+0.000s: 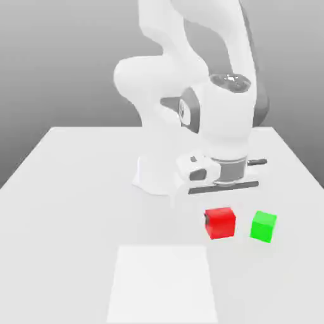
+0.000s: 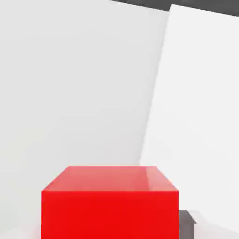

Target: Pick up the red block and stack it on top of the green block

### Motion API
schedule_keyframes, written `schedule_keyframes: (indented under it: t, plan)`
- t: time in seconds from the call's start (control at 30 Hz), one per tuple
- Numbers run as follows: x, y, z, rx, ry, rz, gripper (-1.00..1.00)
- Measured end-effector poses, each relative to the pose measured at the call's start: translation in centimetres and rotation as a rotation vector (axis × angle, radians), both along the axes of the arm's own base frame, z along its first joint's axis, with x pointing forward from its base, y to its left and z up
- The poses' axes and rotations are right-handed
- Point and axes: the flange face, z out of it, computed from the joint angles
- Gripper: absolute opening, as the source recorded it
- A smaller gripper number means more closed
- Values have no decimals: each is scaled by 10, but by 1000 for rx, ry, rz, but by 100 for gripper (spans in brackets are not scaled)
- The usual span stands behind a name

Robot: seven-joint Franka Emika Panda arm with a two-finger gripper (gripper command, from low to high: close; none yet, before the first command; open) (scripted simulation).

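The red block point(image 1: 220, 223) is held above the white table point(image 1: 76, 190), right below my hand. My gripper point(image 1: 219, 217) reaches down over it, with a dark fingertip point(image 1: 206, 218) against the side toward the exterior view's left. In the hand view the red block point(image 2: 110, 205) looms close, and a dark fingertip point(image 2: 186, 223) presses against one of its sides. The gripper is shut on the red block. The block does not touch the table. The green block point(image 1: 263, 226) stands apart from it, a short gap toward the exterior view's right.
The arm's white base point(image 1: 155, 174) rises behind the blocks. A paler rectangular patch point(image 1: 164, 285) lies on the table in front of them, also seen as the paler patch point(image 2: 200, 93) in the hand view.
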Motion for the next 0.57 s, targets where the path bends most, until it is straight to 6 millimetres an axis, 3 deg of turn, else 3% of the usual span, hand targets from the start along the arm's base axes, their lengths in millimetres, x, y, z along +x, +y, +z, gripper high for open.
schedule_keyframes:
  t: [0.23,0.47,0.5,0.57]
  plan:
    - [-68,86,14,-4,-2,39,-100]
    - [-75,94,-41,-7,-4,36,-100]
    - [-76,94,-47,-6,-4,38,100]
    - [-76,94,-47,-6,-4,38,100]
